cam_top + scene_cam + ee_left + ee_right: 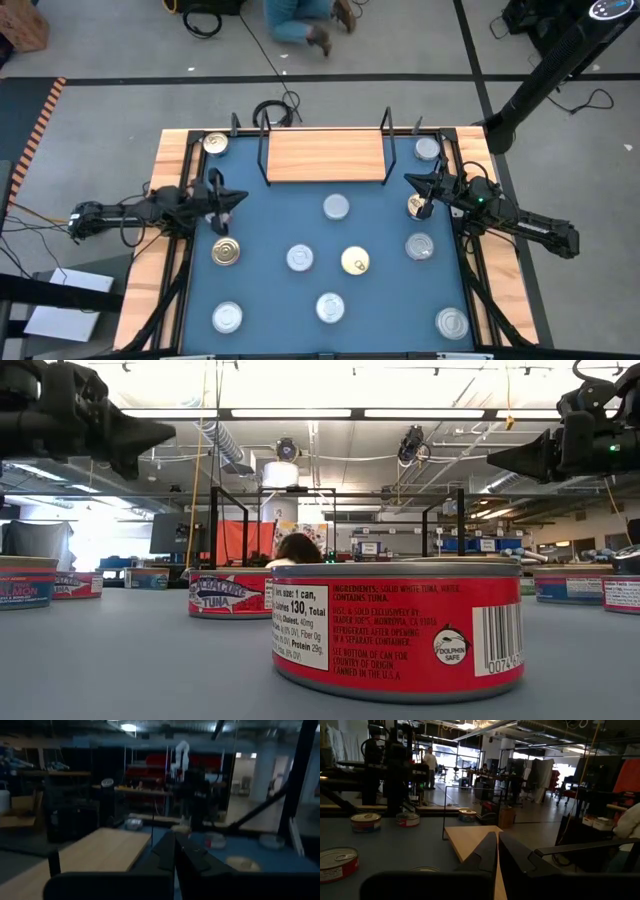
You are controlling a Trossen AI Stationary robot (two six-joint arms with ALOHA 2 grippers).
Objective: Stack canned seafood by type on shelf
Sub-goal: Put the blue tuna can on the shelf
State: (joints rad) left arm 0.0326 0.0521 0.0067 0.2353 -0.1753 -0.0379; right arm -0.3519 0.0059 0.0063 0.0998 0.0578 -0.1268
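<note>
Nearest: red-labelled tuna can [398,628] on desk [270,300] | cans: rigid, slick, fairly light; pinch across side wall | shelf [324,155] bare | left end effector [232,196], right end effector [412,181] clenched empty

The blue table [380,290] has a wooden rim [150,250] and sits on grey floor crossed by dark tape lines [330,76]. Beyond the table's far edge a person's jeans and boots [305,22] show (only the legs are visible), and black cables [275,108] coil just outside that edge. Off the table's left side, white paper [60,305] lies on the floor.
</note>
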